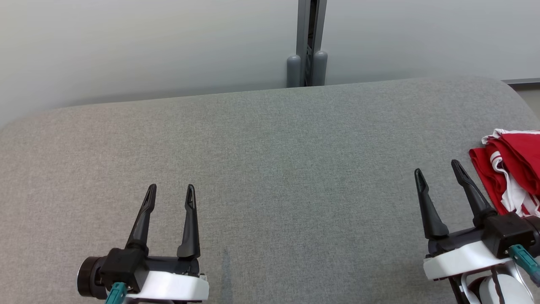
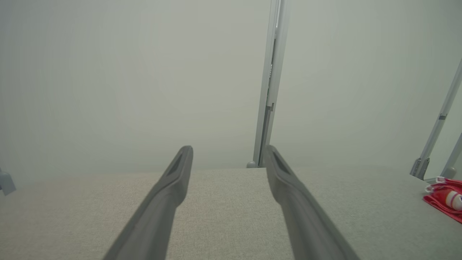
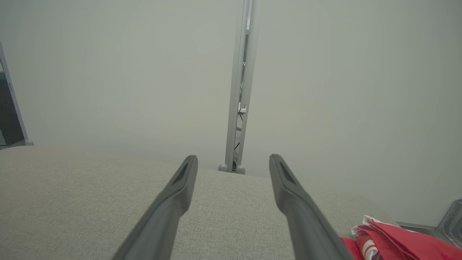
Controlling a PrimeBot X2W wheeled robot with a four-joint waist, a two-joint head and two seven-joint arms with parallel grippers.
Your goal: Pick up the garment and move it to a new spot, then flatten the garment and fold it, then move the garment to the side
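Note:
A red garment (image 1: pixel 512 169) with white stripes lies bunched at the right edge of the grey fabric surface (image 1: pixel 270 169); part of it runs out of the head view. It also shows in the left wrist view as the red garment (image 2: pixel 445 198) at the far right, and the garment (image 3: pixel 393 242) sits at the bottom right of the right wrist view. My right gripper (image 1: pixel 437 167) stands open just left of the garment, nothing between its fingers. My left gripper (image 1: pixel 171 189) is open at the lower left, far from the cloth, and empty.
A pale wall rises behind the surface, with a grey vertical post (image 1: pixel 308 42) at its middle. The surface's far edge curves down at both corners. A metal frame leg (image 2: pixel 433 137) stands beyond the garment in the left wrist view.

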